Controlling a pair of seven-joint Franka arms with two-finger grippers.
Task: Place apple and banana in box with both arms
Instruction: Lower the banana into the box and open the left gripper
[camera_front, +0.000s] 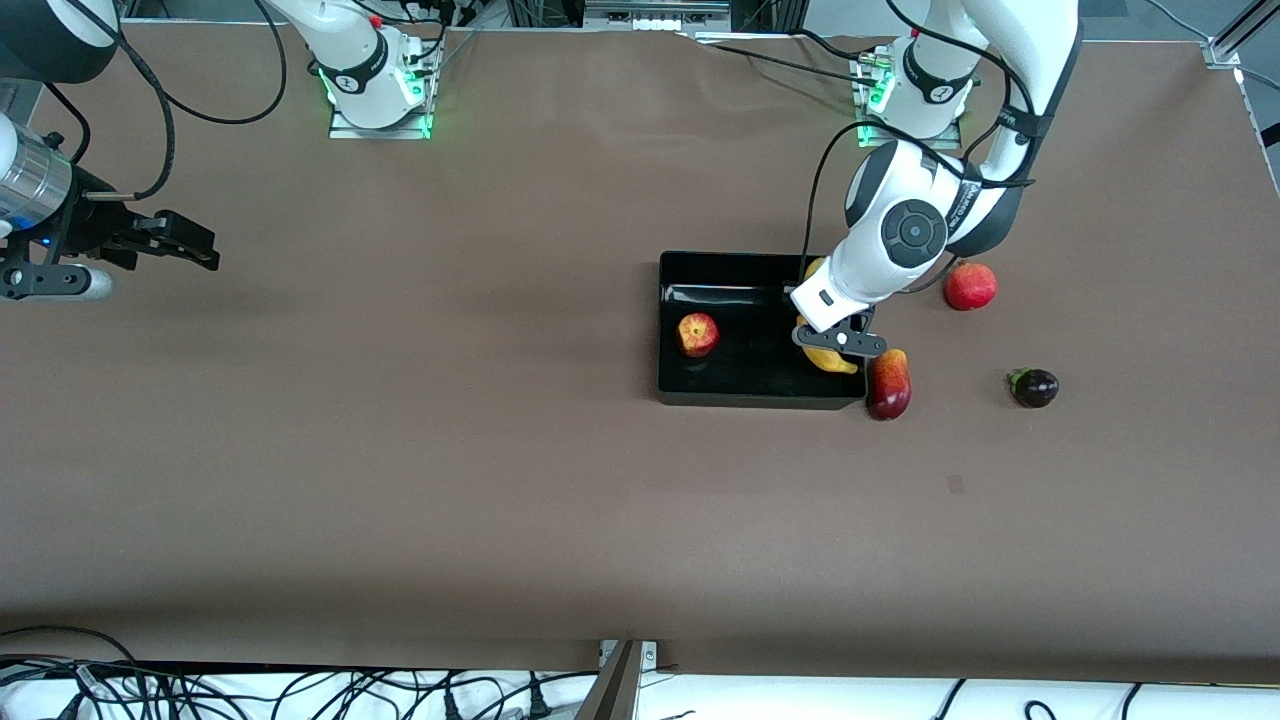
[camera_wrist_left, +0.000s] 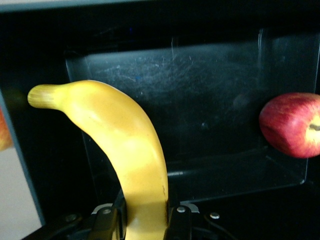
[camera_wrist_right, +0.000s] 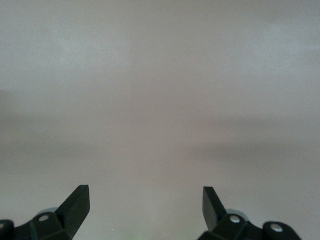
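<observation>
Yellow banana (camera_wrist_left: 125, 150) clamped in left gripper (camera_front: 838, 343), fingers (camera_wrist_left: 107, 222) tight on both sides, over the box (camera_front: 680, 392) at its left-arm end. Left arm bent steeply down. Apple (camera_front: 698, 334) sits in box. Right gripper (camera_front: 205, 255) wide open, holding nothing; right arm waits over bare table (camera_front: 450, 450).

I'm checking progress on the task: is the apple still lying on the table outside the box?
No, the apple lies inside the box, while the left gripper holds the banana over the box.
</observation>
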